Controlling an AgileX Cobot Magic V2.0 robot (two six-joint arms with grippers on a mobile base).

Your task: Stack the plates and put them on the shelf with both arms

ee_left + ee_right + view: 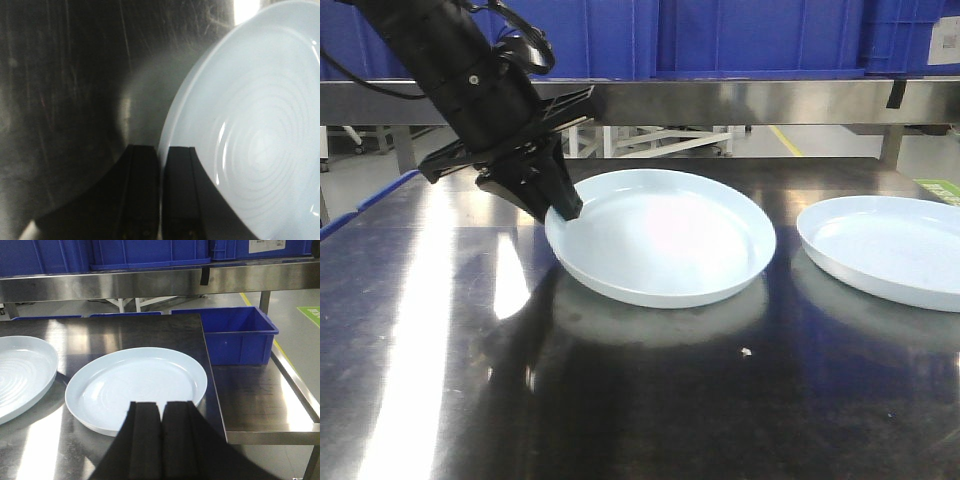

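Two white plates lie on the dark steel tabletop. The left plate (665, 240) (255, 130) (20, 372) has its left rim pinched between the fingers of my left gripper (566, 210) (161, 150), which is shut on it. That rim looks slightly lifted. The right plate (895, 250) (135, 382) lies flat near the table's right edge. My right gripper (160, 407) hovers well short of its near rim, shut with nothing between the fingers; it is out of the front view. The shelf (740, 100) (150, 284) runs as a steel rail behind the table.
Big blue crates (750, 35) (150, 252) stand on the shelf. Another blue crate (240, 337) sits on a lower steel table (260, 400) to the right of the tabletop (620, 400). The tabletop's right edge (212, 380) lies close to the right plate.
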